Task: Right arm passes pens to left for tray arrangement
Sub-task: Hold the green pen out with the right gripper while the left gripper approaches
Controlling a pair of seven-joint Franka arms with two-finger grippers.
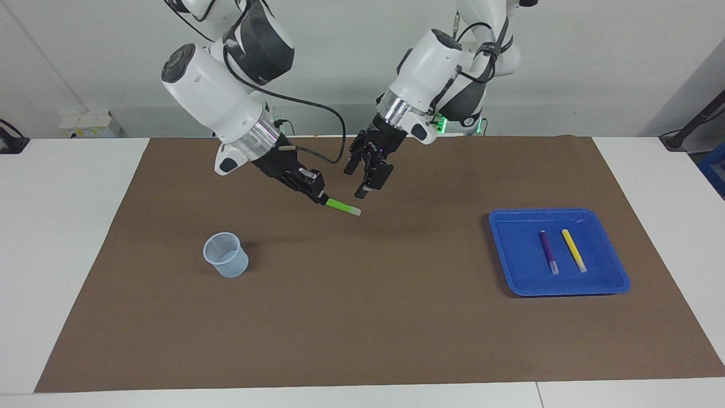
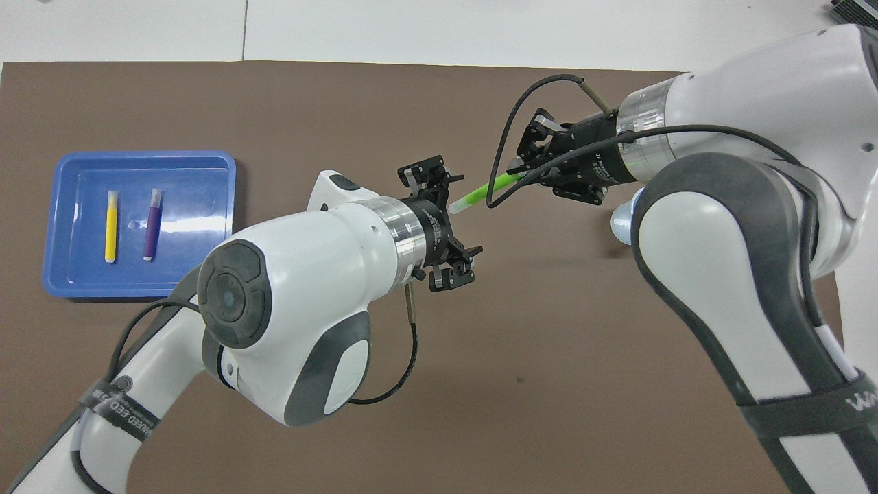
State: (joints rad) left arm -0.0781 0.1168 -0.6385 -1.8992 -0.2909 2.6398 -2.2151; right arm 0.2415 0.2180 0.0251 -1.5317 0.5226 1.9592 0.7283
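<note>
Slim bright-green marker pen with a pale whitish end is up in the air over the brown mat, about midway along the surface edge nearest the robots. Right hand is clenched on its green end; the pale end sticks out free.

Handling, my read: light, rigid plastic barrel, smooth and round, so it can roll or pivot in a two-finger pinch. Not fragile. Best pickup point for the receiver is the exposed stretch between the right hand's fingertips and the pale end (only a short stretch is free, so little margin). Pinch across the barrel, not along it.

Orientation: long axis near horizontal, tilted slightly down toward the pale tip. Tip points toward the left arm's end of the surface, straight at the left hand, which hangs just beside it, apart from the pen, fingers spread and holding nothing. In the overhead view the pale tip sits close by the left hand's fingers; no contact that I can see.

Shallow bright blue plastic tray sits at the left arm's end of the surface, with a purple pen and a yellow pen lying side by side in it, roughly parallel.

Small translucent bluish cup stands upright toward the right arm's end.
</note>
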